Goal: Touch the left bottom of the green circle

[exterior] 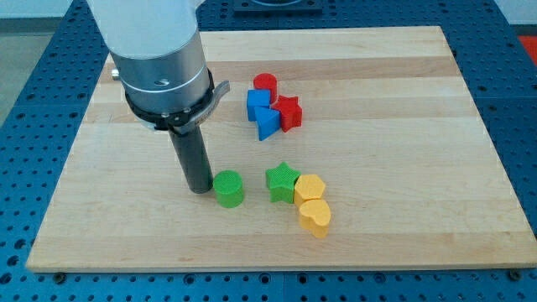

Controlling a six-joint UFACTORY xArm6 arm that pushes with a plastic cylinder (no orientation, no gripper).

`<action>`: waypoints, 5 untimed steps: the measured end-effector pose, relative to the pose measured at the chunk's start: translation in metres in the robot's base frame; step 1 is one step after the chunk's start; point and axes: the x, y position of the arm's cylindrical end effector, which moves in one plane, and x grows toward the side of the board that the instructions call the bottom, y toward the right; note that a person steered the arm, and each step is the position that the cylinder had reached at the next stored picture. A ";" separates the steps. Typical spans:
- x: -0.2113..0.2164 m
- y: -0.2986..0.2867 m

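Note:
The green circle (228, 188) is a short green cylinder below the board's middle, toward the view's left. My tip (200, 189) rests on the board just to the view's left of it, level with its lower half, touching or almost touching its left side. The dark rod rises from the tip to the large grey arm body at the view's top left.
A green star (283, 180) sits right of the circle, touching a yellow hexagon (310, 189) and a yellow heart (315, 216). Higher up, a red cylinder (265, 85), a blue cube (258, 104), a blue block (268, 123) and a red star (289, 111) are clustered. The wooden board (403, 151) lies on a blue perforated table.

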 end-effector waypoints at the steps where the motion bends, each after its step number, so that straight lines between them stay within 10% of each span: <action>1: 0.004 0.002; 3: 0.049 0.005; 5: -0.037 0.015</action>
